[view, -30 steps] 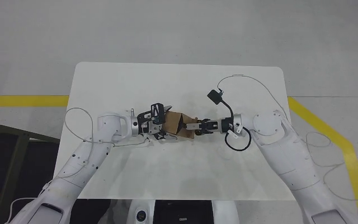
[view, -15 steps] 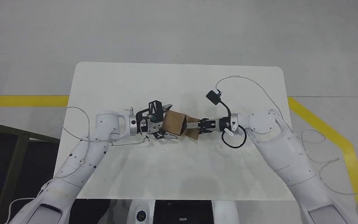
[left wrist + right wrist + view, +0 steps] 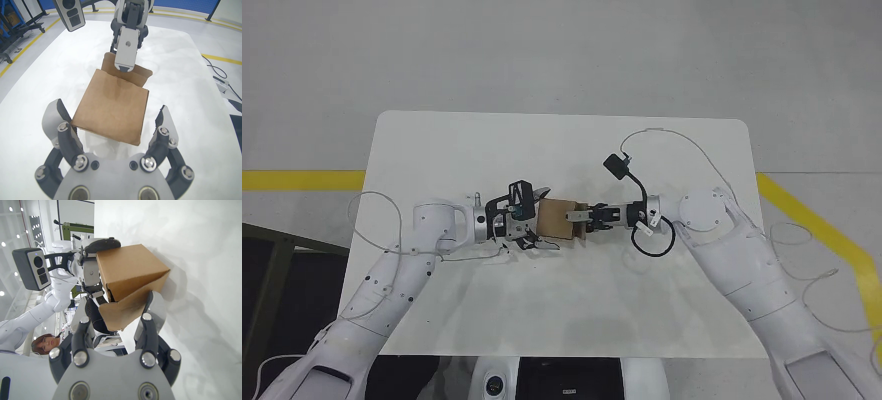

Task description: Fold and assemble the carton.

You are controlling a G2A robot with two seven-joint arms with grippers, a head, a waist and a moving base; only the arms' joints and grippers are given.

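At the middle of the worktop (image 3: 662,300), the carton (image 3: 560,219) lies between the two arms, its long axis running from one tool to the other. The left tool (image 3: 111,105) has its jaws apart, straddling the end that faces it, one finger touching a corner. The right tool (image 3: 119,300), jaws also apart, meets the opposite end, where a loose flap (image 3: 122,311) juts between its fingers, so that arm looks better placed to fold it in.

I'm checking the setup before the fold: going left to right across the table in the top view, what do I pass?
left gripper → carton → right gripper → black wrist camera on the right arm
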